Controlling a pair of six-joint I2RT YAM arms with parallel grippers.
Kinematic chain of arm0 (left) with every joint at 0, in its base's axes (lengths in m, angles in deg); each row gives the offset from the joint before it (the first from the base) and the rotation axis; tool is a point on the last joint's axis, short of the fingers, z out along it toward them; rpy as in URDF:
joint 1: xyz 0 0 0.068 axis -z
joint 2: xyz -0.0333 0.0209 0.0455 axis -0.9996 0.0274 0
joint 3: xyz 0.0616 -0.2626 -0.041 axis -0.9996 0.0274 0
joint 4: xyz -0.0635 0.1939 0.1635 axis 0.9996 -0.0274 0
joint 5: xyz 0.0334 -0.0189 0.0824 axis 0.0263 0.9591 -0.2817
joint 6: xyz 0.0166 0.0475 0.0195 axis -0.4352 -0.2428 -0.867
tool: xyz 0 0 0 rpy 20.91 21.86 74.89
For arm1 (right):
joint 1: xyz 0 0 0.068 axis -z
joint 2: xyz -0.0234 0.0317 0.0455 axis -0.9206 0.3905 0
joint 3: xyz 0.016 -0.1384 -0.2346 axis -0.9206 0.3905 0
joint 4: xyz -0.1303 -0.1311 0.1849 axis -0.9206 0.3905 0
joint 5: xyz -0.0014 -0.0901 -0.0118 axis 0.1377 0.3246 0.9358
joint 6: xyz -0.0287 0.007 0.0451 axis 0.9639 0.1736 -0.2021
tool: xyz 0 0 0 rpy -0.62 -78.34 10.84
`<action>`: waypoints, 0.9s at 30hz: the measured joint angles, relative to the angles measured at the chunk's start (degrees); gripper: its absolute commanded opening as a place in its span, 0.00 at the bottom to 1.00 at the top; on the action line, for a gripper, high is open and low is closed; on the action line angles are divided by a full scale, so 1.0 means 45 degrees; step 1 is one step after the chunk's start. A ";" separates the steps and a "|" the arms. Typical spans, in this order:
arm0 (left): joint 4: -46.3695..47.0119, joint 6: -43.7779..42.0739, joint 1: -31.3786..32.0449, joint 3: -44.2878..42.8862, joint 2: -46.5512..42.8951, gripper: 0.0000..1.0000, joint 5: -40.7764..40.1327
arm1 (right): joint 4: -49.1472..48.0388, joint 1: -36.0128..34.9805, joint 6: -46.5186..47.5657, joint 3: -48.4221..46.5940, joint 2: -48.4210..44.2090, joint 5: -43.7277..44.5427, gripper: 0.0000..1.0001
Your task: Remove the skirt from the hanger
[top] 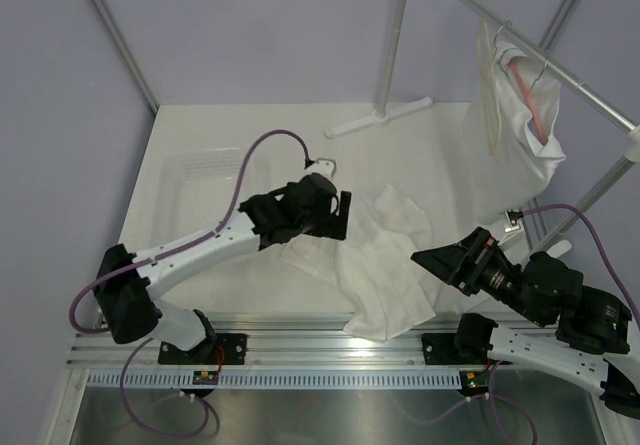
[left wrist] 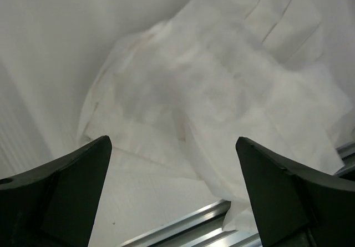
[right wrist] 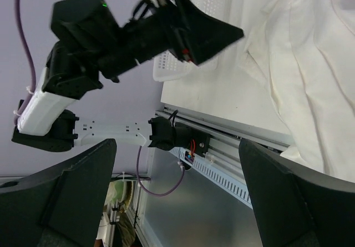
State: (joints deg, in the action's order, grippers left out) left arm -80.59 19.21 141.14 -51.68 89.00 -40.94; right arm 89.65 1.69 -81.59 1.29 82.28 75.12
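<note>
So the white table [top: 420,145] had the rack [top: 395,55] at the back right, with some white cloth [top: 515,155] hanging off a hanger [top: 528,83] on its rail. The skirt [top: 385,265] lay crumpled on the table between the arms, off the hanger as far as I could judge. My left gripper [top: 343,215] hovered over its left edge, jaws wide and empty. The right gripper [top: 432,258] sat just beside its right edge, same deal. It looked like the approach to a grasp to me, so next I'd close my left gripper on the fabric on the table.
</note>
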 measured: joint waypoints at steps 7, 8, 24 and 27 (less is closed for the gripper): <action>-0.0991 0.0967 0.2084 -0.1282 0.3211 0.99 -0.0850 | 0.0092 0.0000 -0.0170 0.0165 -0.0554 0.0019 0.99; -0.0928 0.1098 0.2234 -0.1472 0.3560 0.99 -0.0835 | 0.0117 0.0000 -0.0214 0.0189 -0.0709 0.0034 1.00; 0.0330 0.2229 0.2297 -0.1603 0.7242 0.64 -0.0544 | 0.0316 0.0000 -0.0432 0.0816 -0.1651 0.0083 1.00; 0.0588 0.2346 0.2239 -0.1637 0.7354 0.00 -0.0588 | 0.0316 0.0000 -0.0432 0.0884 -0.1656 0.0078 0.99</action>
State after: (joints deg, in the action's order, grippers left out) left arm -77.94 29.77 151.21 -59.05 122.09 -43.58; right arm 91.07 1.69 -83.53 5.27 74.82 75.47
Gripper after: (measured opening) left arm 0.320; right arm 0.993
